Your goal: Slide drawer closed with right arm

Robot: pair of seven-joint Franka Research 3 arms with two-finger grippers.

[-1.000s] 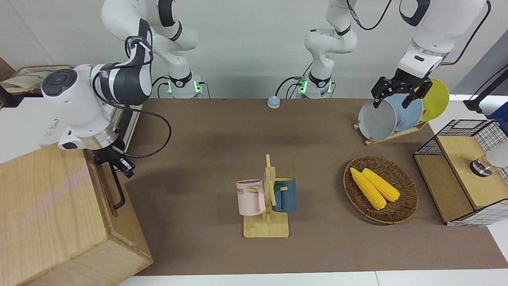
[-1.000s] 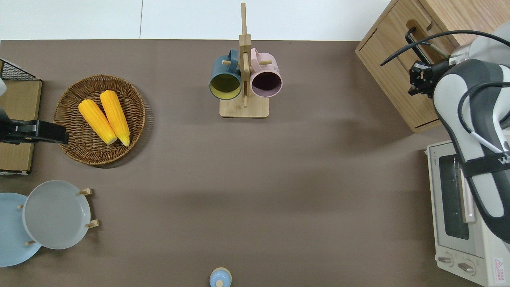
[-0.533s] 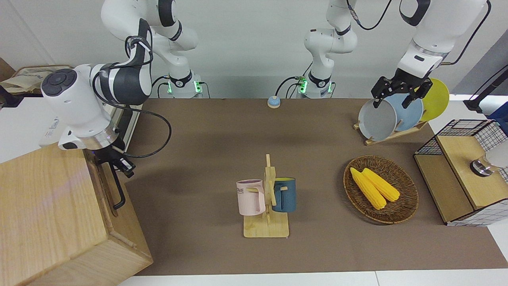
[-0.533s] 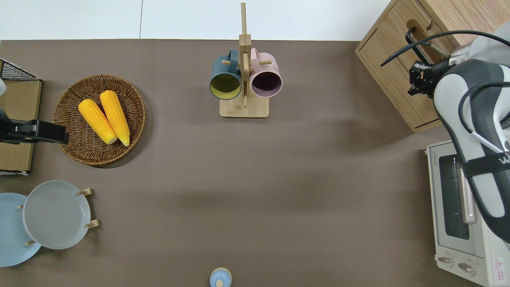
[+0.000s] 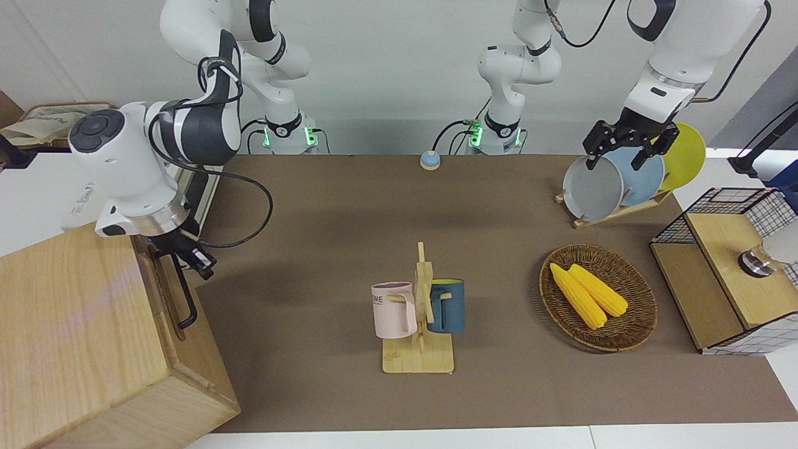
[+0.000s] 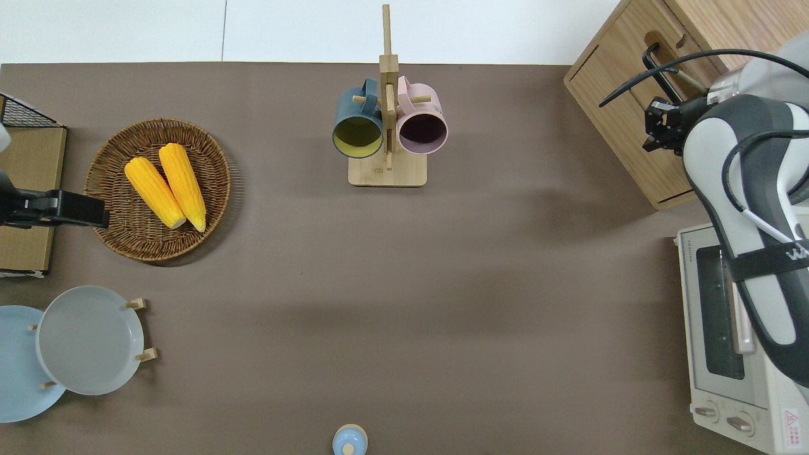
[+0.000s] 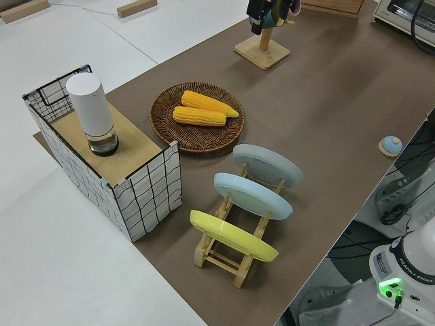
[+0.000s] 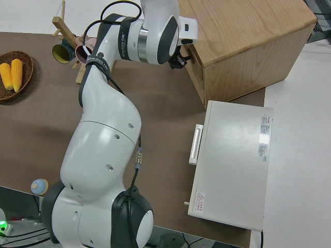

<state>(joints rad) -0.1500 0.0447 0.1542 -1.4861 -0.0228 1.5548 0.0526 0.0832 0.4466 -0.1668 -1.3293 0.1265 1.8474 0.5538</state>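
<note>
Since a second ago the right gripper [image 5: 187, 252] has shifted slightly.

Front view: it sits at the bar handle [image 5: 185, 293] of the drawer [image 5: 163, 293], placed for pushing; finger state cannot be told. Left arm parked.

Overhead view: the drawer [image 6: 638, 120] appears nearly flush with the cabinet [image 6: 714, 38]. The basket [image 6: 107, 189] holds two corn cobs [image 6: 165, 184].

- The cabinet [image 5: 75, 337] is showing pale, matt wood with visible grain.
- Its drawer [image 6: 622, 110] is showing the same wood, with a black metal bar handle [image 5: 185, 293].
- The desk [image 5: 349, 237] is wearing a matt brown mat.
- The basket [image 6: 126, 221] is looking rough and woven.
- The oven [image 8: 232, 165] is looking smooth and off-white.
- The right arm [image 5: 131, 168] is gleaming in glossy white plastic.
</note>
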